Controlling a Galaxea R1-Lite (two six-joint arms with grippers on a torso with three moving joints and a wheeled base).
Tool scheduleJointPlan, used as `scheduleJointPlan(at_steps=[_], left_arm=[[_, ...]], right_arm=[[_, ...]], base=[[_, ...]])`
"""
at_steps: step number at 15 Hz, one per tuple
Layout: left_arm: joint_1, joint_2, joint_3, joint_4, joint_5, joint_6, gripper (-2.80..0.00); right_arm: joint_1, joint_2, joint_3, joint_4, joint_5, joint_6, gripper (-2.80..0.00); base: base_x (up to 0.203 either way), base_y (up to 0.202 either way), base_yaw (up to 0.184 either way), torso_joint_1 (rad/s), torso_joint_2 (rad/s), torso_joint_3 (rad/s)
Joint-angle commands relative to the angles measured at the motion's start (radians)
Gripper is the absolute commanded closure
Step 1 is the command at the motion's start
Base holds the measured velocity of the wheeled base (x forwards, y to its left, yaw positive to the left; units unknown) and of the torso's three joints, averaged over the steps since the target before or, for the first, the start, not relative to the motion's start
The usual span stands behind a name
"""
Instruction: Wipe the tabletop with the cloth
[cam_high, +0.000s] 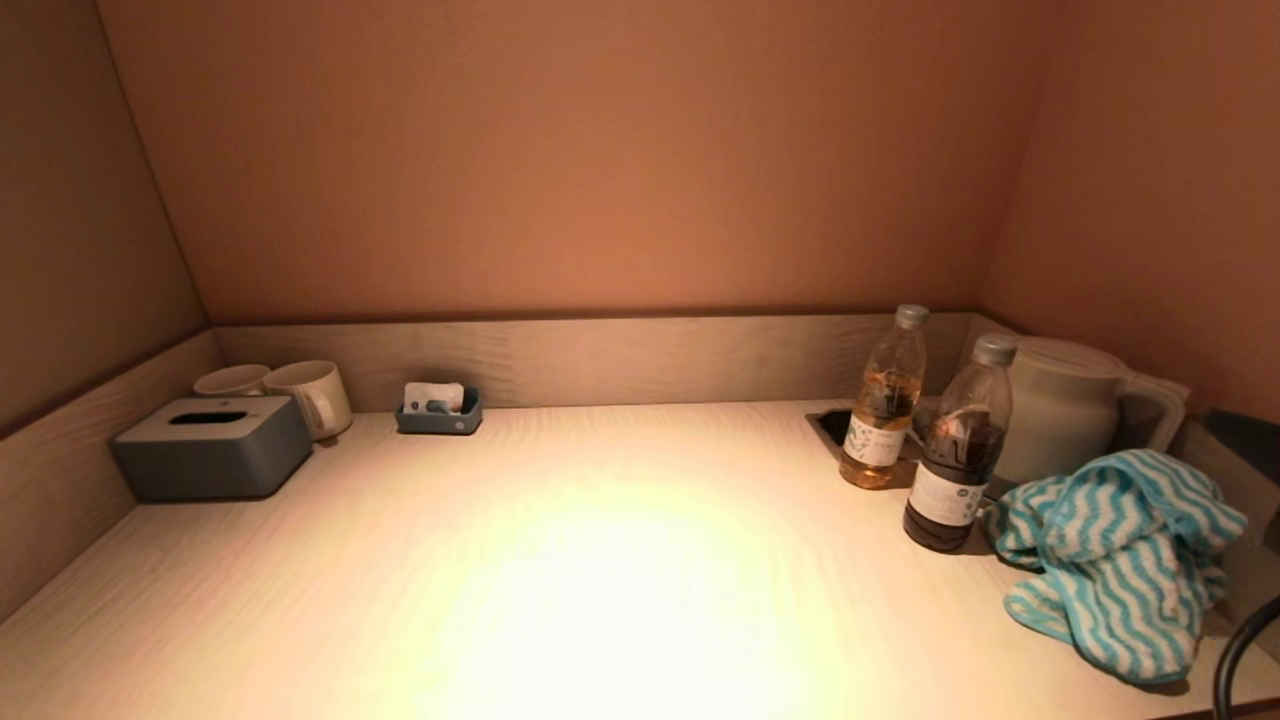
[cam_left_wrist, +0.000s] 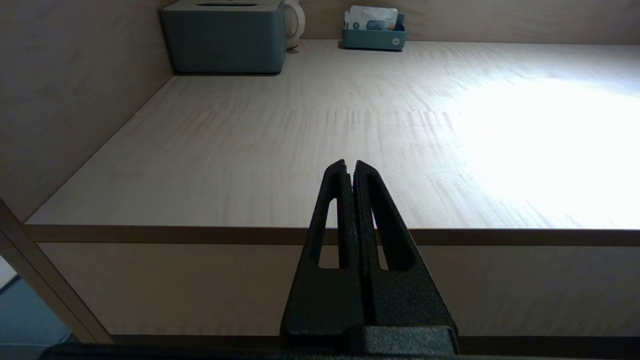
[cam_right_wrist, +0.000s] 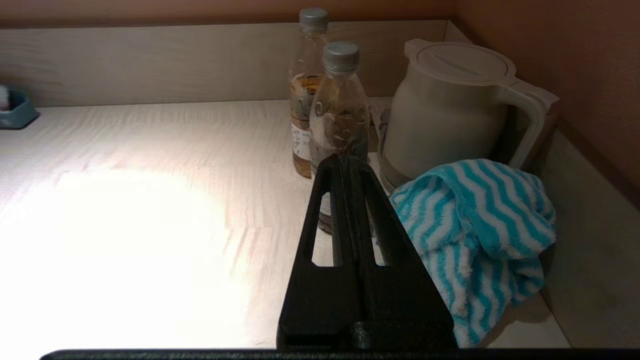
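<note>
A crumpled cloth with teal and white wavy stripes lies on the pale wooden tabletop at the front right, against the kettle; it also shows in the right wrist view. My right gripper is shut and empty, held near the table's front edge, just left of the cloth and in front of the near bottle. My left gripper is shut and empty, parked in front of the table's front left edge. Only my right gripper shows in the head view.
Two drink bottles and a white kettle stand at the back right beside a recess. A grey tissue box, two mugs and a small blue tray sit at the back left. Low walls border three sides.
</note>
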Motion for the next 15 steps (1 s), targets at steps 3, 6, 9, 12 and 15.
scheduleJointPlan(at_steps=[3,6,9,12,15], left_arm=[[0.0,0.0,0.0,-0.001,0.0,-0.001,0.0],[0.0,0.0,0.0,-0.001,0.002,-0.001,0.0],[0.0,0.001,0.0,-0.001,0.0,-0.001,0.0],[0.0,0.0,0.0,-0.001,0.0,-0.001,0.0],[0.0,0.0,0.0,-0.001,0.0,-0.001,0.0]], right_arm=[[-0.001,-0.173,-0.004,0.157,0.1,0.004,0.0],[0.001,-0.312,-0.007,0.245,0.114,0.004,0.0],[0.007,-0.428,-0.046,0.332,0.116,0.005,0.0],[0.055,-0.514,-0.129,0.38,0.098,0.041,0.0],[0.141,-0.559,-0.161,0.424,0.023,0.049,0.0]], base=[[0.0,0.0,0.0,0.0,0.0,0.0],[0.0,0.0,0.0,0.0,0.0,0.0],[0.0,0.0,0.0,0.0,0.0,0.0],[0.0,0.0,0.0,0.0,0.0,0.0],[0.0,0.0,0.0,0.0,0.0,0.0]])
